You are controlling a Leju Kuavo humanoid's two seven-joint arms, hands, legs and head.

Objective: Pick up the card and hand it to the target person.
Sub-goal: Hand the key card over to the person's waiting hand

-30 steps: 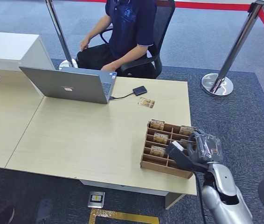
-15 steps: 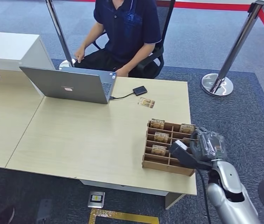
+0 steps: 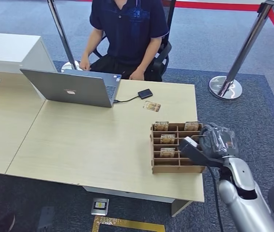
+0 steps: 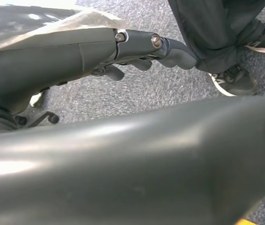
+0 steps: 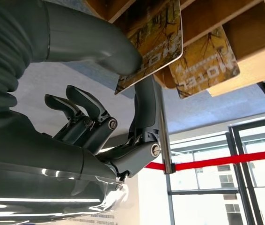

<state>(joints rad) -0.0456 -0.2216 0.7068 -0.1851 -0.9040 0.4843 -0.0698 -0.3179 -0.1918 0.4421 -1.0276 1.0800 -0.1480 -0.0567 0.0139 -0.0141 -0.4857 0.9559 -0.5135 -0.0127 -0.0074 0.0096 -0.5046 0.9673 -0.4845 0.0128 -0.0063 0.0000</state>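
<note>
A wooden card box [image 3: 177,168] stands near the table's right front corner, with patterned cards [image 3: 167,139] in several compartments. My right hand [image 3: 208,145] is at the box's right end. In the right wrist view its thumb and a finger pinch one card [image 5: 152,37] at the mouth of a wooden compartment [image 5: 230,28]; a second card [image 5: 205,65] lies beside it. The person [image 3: 130,29] in a dark shirt sits at the table's far side. My left hand [image 4: 142,47] hangs over the carpet, fingers stretched out and holding nothing.
A grey laptop [image 3: 69,87] stands open at the table's far left, cabled to a small black device [image 3: 144,94]. A loose card [image 3: 152,106] lies next to it. A stanchion [image 3: 225,87] stands on the carpet beyond the right edge. A person's shoes [image 4: 235,77] show near my left hand.
The card box has turned and now sits square to the table edge. My right hand has shifted slightly right with it. The person has swung round to face the table.
</note>
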